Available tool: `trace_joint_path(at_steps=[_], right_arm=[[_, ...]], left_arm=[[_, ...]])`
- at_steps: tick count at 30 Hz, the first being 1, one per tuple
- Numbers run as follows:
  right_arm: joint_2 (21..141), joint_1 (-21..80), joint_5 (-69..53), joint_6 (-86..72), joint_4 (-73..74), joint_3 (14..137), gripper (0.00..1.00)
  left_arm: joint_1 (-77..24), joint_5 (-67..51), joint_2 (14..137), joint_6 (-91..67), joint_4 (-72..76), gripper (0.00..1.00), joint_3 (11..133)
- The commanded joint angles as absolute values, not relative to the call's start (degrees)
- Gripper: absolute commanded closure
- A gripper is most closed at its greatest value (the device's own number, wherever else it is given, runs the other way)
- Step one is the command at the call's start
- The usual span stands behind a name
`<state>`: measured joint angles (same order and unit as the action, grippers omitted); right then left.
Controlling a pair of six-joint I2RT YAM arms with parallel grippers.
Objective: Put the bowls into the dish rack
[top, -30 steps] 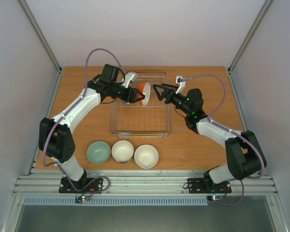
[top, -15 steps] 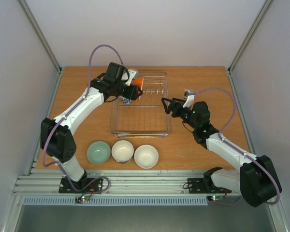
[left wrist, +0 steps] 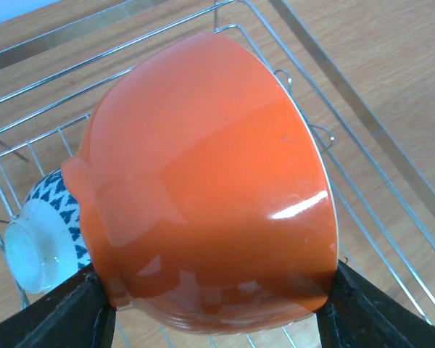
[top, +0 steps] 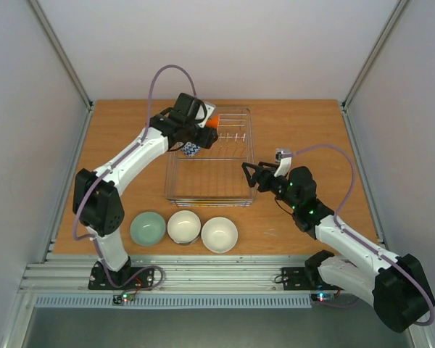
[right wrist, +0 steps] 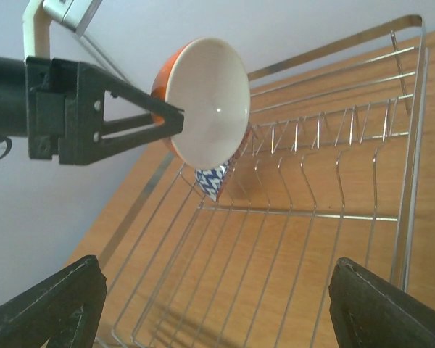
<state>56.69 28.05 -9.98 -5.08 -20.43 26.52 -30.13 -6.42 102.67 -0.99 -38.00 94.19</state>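
You've got the orange bowl (left wrist: 203, 181) clamped in the left hand (top: 203, 135), tipped on edge over the far middle of the dish rack (top: 210, 197). It's right beside the blue-patterned bowl (left wrist: 47, 225) already standing in the tines. The tilt makes sense, since I'd say those tines only take a bowl on edge. Your right hand (top: 248, 175) is spread wide and empty by the rack's right side, probably just keeping clear. The pale green bowl (top: 147, 228), cream bowl (top: 183, 226) and white bowl (top: 219, 233) sit in a row on the bench (top: 130, 167) at its near edge, waiting.
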Motion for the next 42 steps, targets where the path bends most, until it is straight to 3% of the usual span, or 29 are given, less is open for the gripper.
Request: trace_joint_path(at_steps=[1,15,42], right_arm=[[54.54,29.49,-7.97,-4.73,-18.98,24.47,0.16],[51.79,31.83,-7.04,-4.39,-17.6,23.12,0.16],[48.64,34.29,-6.59,-4.26,-16.16,21.5,0.17]], left_arm=[[-31.11,-0.53,104.44,-0.09,-37.48,0.99,97.77],[-33.03,6.37,108.53,3.02,-38.04,0.99,100.22],[-36.54,9.07,120.59,4.12,-41.59,1.0,104.77]])
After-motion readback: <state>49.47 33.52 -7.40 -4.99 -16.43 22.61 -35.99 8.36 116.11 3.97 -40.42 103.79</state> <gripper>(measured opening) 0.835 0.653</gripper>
